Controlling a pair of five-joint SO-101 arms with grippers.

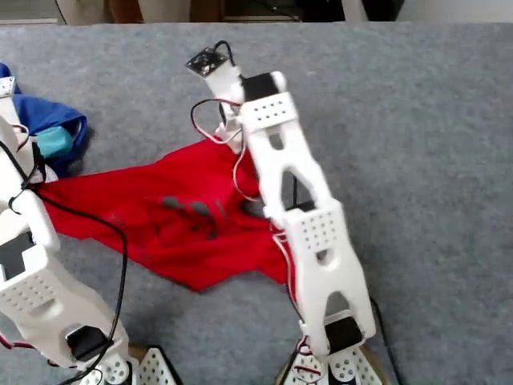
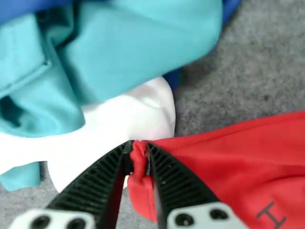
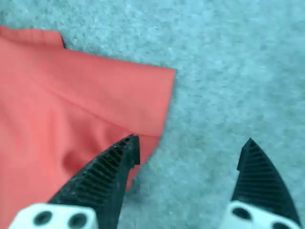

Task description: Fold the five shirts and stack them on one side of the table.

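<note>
Txt on red shirt — unreadable

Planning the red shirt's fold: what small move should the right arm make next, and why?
Probably slide the right gripper onto the red shirt and close on its edge: it is open, one finger over the table, while the left gripper pinches another edge.

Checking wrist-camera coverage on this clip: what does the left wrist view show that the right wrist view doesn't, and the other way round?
Left wrist view, not the right: the left pincer shut on a bunched edge of the red shirt, with a teal shirt, a white shirt and a blue garment piled just beyond it. Right wrist view, not the left: the right pincer open, one finger over a corner of red cloth, the other over bare grey table. Shared: the red shirt and the grey table.
</note>
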